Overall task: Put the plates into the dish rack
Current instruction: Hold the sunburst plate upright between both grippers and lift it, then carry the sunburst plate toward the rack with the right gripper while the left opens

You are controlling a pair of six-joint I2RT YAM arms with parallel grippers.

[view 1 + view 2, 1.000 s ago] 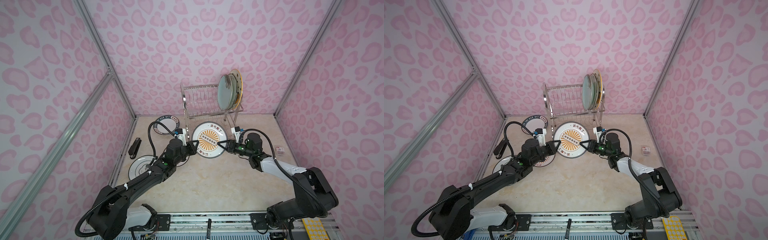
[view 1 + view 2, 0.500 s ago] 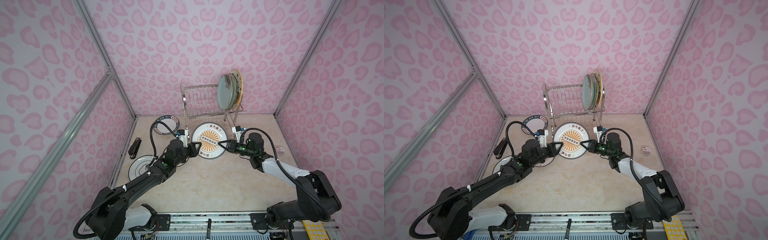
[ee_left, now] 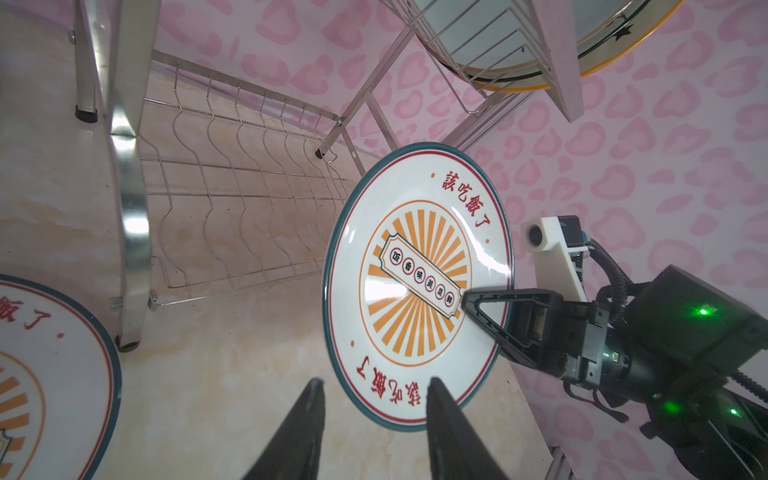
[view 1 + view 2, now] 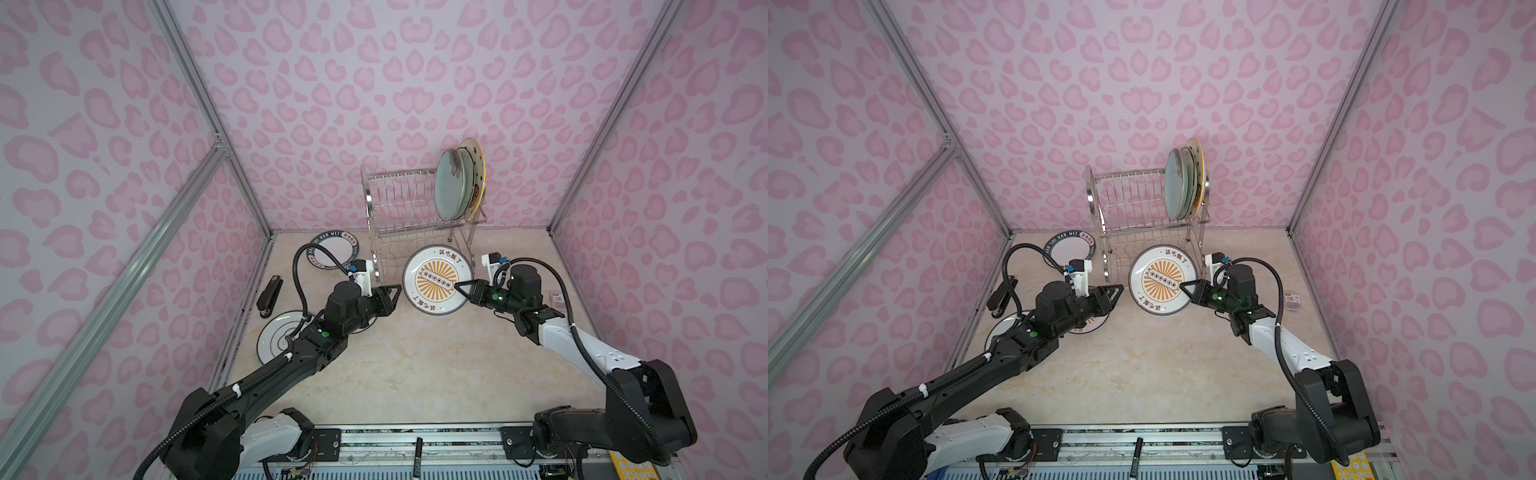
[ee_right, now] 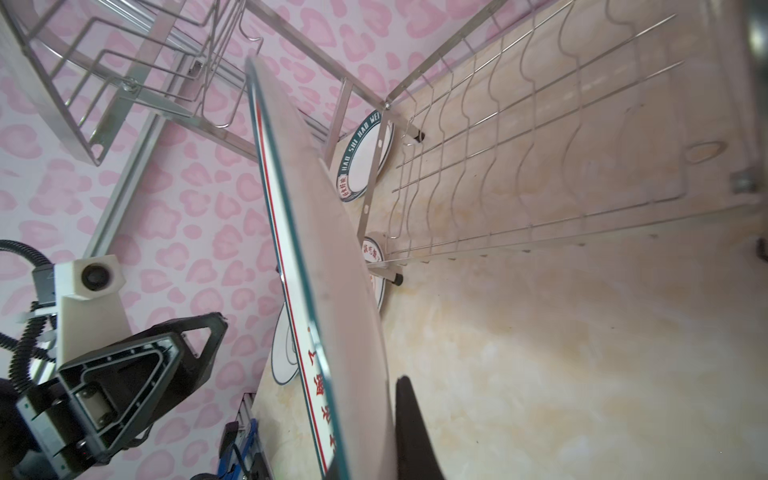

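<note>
An orange-sunburst plate (image 4: 436, 284) stands on edge in the air in front of the dish rack (image 4: 399, 199), level with its lower tier. My right gripper (image 4: 458, 286) is shut on the plate's right rim (image 5: 332, 249); only one finger (image 5: 405, 399) shows beside it. Just left of the plate, my left gripper (image 4: 397, 289) is open and apart from it, with nothing between its fingers (image 3: 318, 399). A pale teal plate (image 4: 449, 189) and an orange-rimmed star plate (image 4: 478, 166) stand in the upper tier. Lying flat are a navy-lettered plate (image 4: 332, 255), a black-ringed plate (image 4: 278, 336) and another sunburst plate (image 4: 1096, 324).
A black stapler-like object (image 4: 269, 296) lies by the left wall. A small pink card (image 4: 557, 297) lies near the right wall. A black marker (image 4: 417, 455) rests on the front rail. The wavy-wire lower tier (image 3: 232, 216) holds nothing.
My left gripper has opened, let go of the sunburst plate's left edge and drawn back a little. The right gripper keeps its hold; the plate has moved to the right.
</note>
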